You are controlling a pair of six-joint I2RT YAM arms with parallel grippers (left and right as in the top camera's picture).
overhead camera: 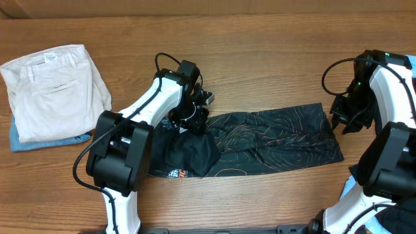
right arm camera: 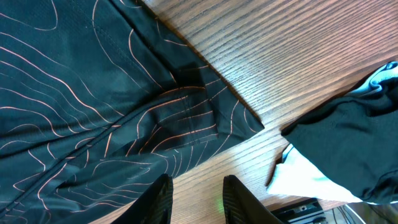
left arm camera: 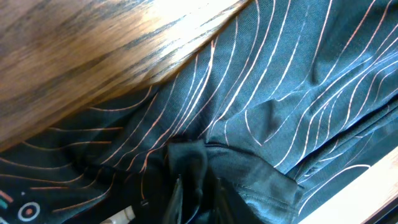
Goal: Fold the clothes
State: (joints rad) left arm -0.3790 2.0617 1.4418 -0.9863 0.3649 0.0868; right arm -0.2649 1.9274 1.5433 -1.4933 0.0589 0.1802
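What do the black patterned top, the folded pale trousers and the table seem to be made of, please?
Black top: thin synthetic sports knit, probably polyester; faint sheen, fine texture, printed orange lines.
Pale trousers: likely matte cotton twill, judging by stitched seams and pocket.
Table: wood or wood-look laminate; streaky grain, light gloss, which one is unclear.

Left tool point(overhead camera: 194, 122) points down, its jaws hard to make out; right tool point(right arm camera: 198, 182) hangs with jaws apart.

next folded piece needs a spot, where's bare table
Free: the wide table strip beyond the black patterned top, and the near strip before it. Crowded: its left end under the left gripper, around the right gripper, around the beige trousers.
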